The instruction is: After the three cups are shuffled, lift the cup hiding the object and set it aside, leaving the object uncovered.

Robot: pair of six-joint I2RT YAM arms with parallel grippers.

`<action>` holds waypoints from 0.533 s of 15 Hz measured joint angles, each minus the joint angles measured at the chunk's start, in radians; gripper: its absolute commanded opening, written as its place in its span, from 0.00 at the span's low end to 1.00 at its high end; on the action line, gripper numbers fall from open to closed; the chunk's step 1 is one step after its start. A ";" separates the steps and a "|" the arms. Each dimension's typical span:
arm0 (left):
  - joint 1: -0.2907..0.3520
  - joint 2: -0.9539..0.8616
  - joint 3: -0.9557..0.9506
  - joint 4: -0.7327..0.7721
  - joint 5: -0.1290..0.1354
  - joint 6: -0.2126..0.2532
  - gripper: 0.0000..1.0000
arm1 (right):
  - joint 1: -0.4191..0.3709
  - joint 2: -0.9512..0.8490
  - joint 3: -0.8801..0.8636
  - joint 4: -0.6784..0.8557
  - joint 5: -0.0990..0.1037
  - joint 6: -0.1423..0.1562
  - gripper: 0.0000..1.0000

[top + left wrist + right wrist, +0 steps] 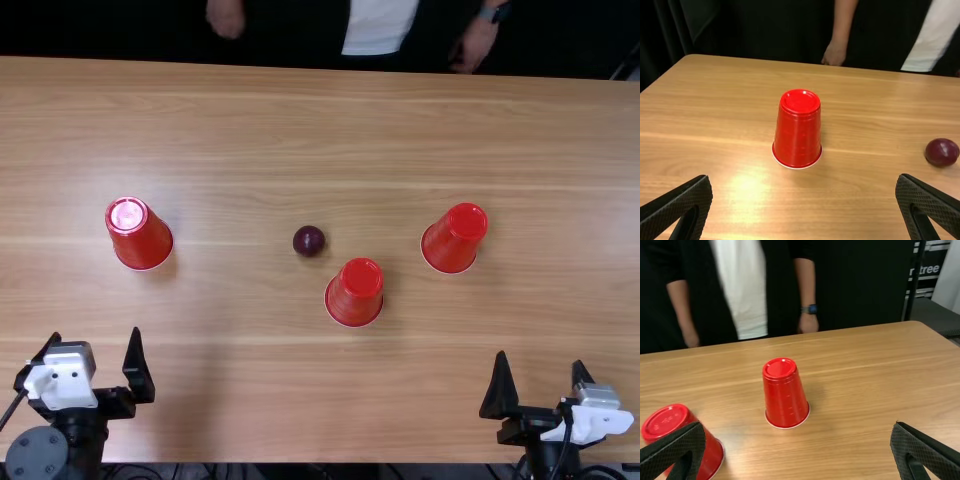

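So the ball [309, 240] is out in the open on the table [320, 120], a small dark purple thing near the middle. Going by the top view, the middle cup [355, 292] stands mouth down at about 5 o'clock from it, close but not touching. The left cup [139, 233] is way off at 9 o'clock from the ball and the right cup [455, 238] at 3 o'clock. Both are mouth down too.

Both grippers sit at the table's near edge. The left gripper [95, 338] has its fingers spread wide. The ball is at roughly 2 o'clock from it and well apart, and the left cup is nearer, around 1 o'clock. The right gripper [538, 362] is spread wide as well, with the ball off at 10 o'clock, the right cup at about 11, and the middle cup between 9 and 10. Neither gripper touches a cup or the ball.

Stuff that's hard to see: in the right wrist view the middle cup sits at the frame edge, with its lower part behind one of that gripper's own fingers [675, 450]. In the left wrist view the ball is right by the frame edge. What's under the three cups, can't tell. The arm bases are cut off by the top view's bottom edge.
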 measured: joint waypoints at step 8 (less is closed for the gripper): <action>0.000 -0.123 -0.261 0.393 0.004 0.000 1.00 | -0.052 0.000 -0.181 0.497 0.016 -0.001 1.00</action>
